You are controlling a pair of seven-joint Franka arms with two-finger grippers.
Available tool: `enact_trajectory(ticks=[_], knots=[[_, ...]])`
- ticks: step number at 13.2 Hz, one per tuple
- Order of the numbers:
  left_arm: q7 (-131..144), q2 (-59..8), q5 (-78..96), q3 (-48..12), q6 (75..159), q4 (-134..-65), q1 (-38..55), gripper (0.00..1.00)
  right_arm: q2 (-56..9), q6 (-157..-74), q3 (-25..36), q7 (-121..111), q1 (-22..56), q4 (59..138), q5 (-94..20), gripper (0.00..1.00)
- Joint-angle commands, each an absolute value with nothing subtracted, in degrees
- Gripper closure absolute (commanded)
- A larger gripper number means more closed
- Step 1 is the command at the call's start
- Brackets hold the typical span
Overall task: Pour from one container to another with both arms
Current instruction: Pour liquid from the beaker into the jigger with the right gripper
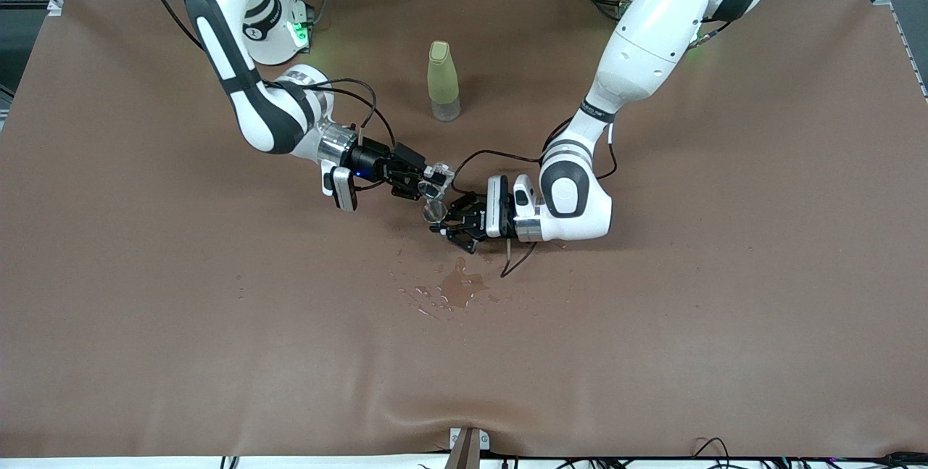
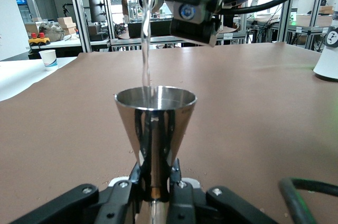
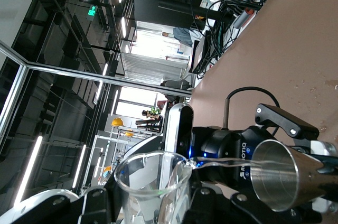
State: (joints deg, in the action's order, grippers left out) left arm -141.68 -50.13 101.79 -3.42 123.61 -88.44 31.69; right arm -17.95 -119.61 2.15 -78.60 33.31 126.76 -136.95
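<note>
Spilled water (image 1: 455, 289) glistens on the brown cloth (image 1: 145, 309) in the lower middle of the front view, nearest the camera. Just above it I see my left gripper (image 1: 451, 224) clamped on the waist of the metal jigger (image 1: 434, 211), its forearm lying low and level over the table, wrist bent in from the upper right. From the left wrist camera the jigger (image 2: 156, 129) stands upright at frame centre, a polished hourglass cone with a thin round rim. My right gripper (image 1: 423, 180) is closed on the clear glass cup (image 1: 437, 177), tipped over the jigger's mouth, its arm folding down from the upper left. A thin clear stream (image 2: 146, 39) falls from the cup into the jigger. Higher in the front view, at centre, stands a tall pale yellow-green bottle (image 1: 442, 81).
</note>
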Motion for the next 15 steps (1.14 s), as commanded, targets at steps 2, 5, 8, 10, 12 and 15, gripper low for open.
enact_trajectory(ticks=[2,5,8,10,12,15], knots=[[-142.8,-51.1,103.4,-3.2,124.1,-87.0,32.3,1.0,-17.2,-119.8,2.6,-76.1,34.0,127.3,-138.2,0.78],[-142.8,-51.2,103.4,-3.2,124.1,-87.0,32.3,1.0,-17.2,-119.8,2.6,-73.7,33.9,127.3,-138.2,0.79],[-142.8,-51.3,103.4,-3.2,124.1,-86.9,32.3,1.0,-17.2,-119.8,2.6,-71.8,33.8,127.3,-138.2,0.79],[-142.8,-51.4,103.4,-3.2,124.0,-86.8,32.3,1.0,-17.3,-119.8,2.6,-71.6,33.7,127.3,-138.2,0.79],[-142.8,-51.7,103.4,-3.2,124.1,-86.5,32.3,1.0,-17.5,-119.8,2.6,-70.5,33.7,127.3,-138.2,0.8],[-142.8,-51.8,103.4,-3.2,124.1,-86.1,32.3,1.0,-17.6,-119.8,2.6,-68.1,33.7,127.0,-138.2,0.8]])
